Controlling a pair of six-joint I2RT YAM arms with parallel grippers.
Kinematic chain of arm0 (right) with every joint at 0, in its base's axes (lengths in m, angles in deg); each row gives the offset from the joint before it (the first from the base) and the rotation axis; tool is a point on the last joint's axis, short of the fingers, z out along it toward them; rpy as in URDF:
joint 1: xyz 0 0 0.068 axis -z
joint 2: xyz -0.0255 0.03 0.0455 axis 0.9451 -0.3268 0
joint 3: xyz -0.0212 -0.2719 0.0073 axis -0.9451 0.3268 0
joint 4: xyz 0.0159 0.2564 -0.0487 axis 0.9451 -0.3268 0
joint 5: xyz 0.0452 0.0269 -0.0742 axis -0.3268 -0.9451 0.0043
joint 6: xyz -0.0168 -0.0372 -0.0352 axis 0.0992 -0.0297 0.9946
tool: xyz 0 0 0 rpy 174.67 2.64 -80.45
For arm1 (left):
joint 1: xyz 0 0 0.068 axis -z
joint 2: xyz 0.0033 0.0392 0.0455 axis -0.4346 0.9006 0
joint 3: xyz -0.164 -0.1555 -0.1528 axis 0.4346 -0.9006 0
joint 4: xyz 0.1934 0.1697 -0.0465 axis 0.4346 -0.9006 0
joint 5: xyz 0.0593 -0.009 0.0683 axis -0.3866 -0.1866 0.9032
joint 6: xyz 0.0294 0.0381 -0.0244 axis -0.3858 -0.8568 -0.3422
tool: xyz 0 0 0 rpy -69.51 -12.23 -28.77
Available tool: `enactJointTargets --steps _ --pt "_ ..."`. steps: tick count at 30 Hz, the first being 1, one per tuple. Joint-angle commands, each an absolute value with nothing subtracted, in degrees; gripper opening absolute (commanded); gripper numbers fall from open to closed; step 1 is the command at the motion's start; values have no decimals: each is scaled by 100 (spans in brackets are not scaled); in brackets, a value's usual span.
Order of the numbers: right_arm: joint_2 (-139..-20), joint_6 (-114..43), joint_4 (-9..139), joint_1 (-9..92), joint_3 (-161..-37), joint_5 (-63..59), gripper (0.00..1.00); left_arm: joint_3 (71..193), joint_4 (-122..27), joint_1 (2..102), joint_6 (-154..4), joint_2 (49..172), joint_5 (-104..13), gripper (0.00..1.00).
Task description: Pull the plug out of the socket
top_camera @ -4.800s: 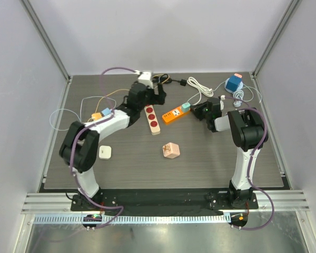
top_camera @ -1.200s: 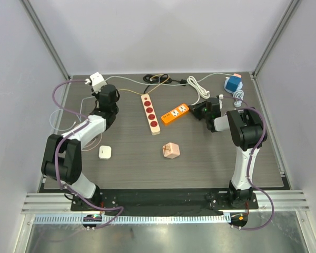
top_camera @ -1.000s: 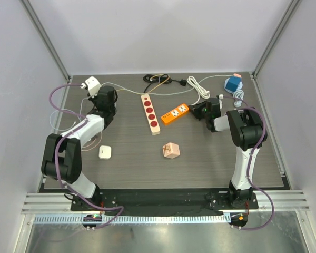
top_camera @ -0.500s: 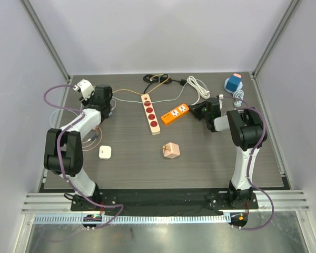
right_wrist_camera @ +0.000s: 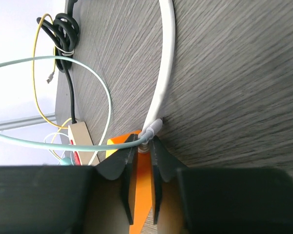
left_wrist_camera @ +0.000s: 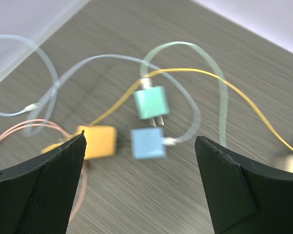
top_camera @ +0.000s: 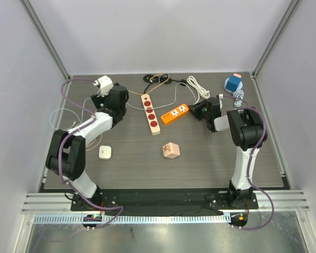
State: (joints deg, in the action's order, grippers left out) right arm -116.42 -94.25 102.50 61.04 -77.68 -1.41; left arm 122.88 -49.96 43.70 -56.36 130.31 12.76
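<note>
While spread wide above teal plug (left_wrist_camera: 150, 101) lying unplugged on table (left_wrist_camera: 234, 58), shows left hand (left_wrist_camera: 140, 139) at release step; right hand (right_wrist_camera: 142, 146) nearly together about orange socket strip (right_wrist_camera: 142, 190), clamping unclear; calls for withdrawal.

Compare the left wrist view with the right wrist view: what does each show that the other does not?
Only the left wrist: a green plug, a blue plug and a yellow plug, close together. Only the right wrist: the orange power strip, a white cable, a bundled black cable. Both: the grey wood-grain table, a thin yellow cable and a pale green cable.
</note>
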Motion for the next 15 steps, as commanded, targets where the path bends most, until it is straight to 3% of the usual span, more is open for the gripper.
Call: enactJointTargets --steps 1,5,8,15 --pt "-11629 -9134 10289 6099 -7833 -135 22 12093 -3561 5001 -6600 12702 1638 94" --pt "-11559 -8853 10315 6056 -7895 -223 37 11952 -3031 5344 -6786 12737 865 93" --pt "-11383 -8494 10167 5950 -7921 -162 54 11969 -2741 5590 -6856 12825 540 91" --pt "-10356 -7473 9332 5643 -7922 873 73 12548 -2731 5784 -7084 13458 -981 92"
